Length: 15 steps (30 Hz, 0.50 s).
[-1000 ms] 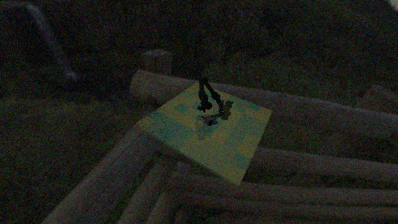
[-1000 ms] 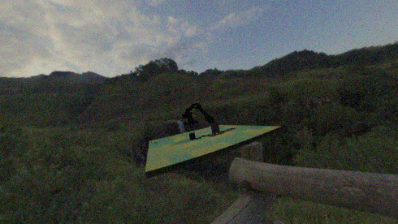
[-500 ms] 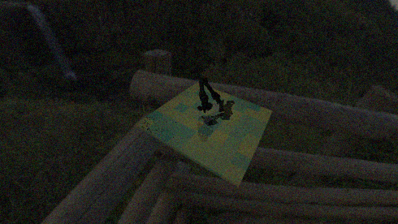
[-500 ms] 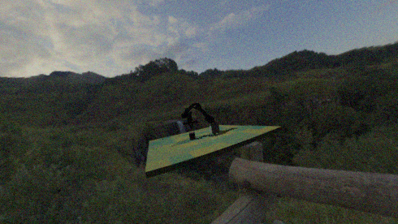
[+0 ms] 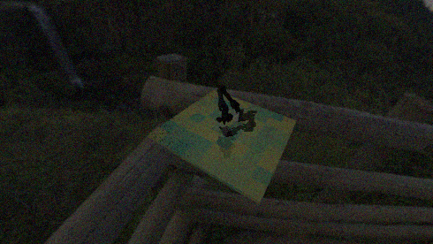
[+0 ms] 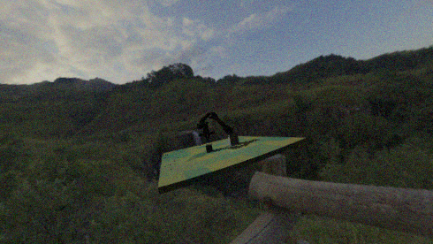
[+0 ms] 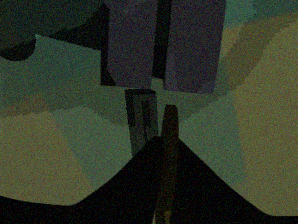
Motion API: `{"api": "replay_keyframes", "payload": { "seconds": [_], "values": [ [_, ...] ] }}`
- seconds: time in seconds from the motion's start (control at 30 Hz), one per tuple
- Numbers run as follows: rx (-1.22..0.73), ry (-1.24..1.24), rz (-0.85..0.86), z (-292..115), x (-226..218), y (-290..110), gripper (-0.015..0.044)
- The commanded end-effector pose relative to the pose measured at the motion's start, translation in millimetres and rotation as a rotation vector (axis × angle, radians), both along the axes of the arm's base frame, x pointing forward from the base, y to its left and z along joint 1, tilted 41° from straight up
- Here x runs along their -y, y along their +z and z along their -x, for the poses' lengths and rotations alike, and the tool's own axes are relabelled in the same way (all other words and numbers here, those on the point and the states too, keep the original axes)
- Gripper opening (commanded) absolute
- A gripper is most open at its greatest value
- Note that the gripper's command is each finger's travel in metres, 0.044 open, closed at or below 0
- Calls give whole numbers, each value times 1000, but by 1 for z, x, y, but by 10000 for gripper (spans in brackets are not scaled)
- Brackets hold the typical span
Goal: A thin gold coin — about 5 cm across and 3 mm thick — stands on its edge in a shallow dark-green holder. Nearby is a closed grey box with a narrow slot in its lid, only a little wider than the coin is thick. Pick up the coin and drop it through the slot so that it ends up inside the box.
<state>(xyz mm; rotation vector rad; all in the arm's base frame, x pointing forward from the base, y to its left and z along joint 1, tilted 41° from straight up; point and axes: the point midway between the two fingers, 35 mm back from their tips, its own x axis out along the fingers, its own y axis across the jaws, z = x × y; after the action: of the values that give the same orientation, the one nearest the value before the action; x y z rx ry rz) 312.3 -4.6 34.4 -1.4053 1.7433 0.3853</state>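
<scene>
The pincer gripped the coin edge-on, the box with its slot at 12 o'clock.

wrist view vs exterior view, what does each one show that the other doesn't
Only the wrist view shows the coin edge-on, pinched in the gripper, and the grey box ahead with its dark slot running roughly in line with the coin.

Only the exterior view shows the whole arm arching over the tilted yellow-green board, plus a log, the hills and the sky. The coin is too small to make out there.

Both show the yellow-green board surface, and both are dim and grainy.
</scene>
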Motion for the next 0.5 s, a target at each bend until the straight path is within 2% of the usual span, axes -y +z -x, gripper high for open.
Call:
{"api": "replay_keyframes", "payload": {
  "seconds": [0.0,0.47],
  "values": [
    [-5,-2,-3,-3,-6,-6,0],
    [-4,-2,-6,-16,-31,-29,0]
  ]
}}
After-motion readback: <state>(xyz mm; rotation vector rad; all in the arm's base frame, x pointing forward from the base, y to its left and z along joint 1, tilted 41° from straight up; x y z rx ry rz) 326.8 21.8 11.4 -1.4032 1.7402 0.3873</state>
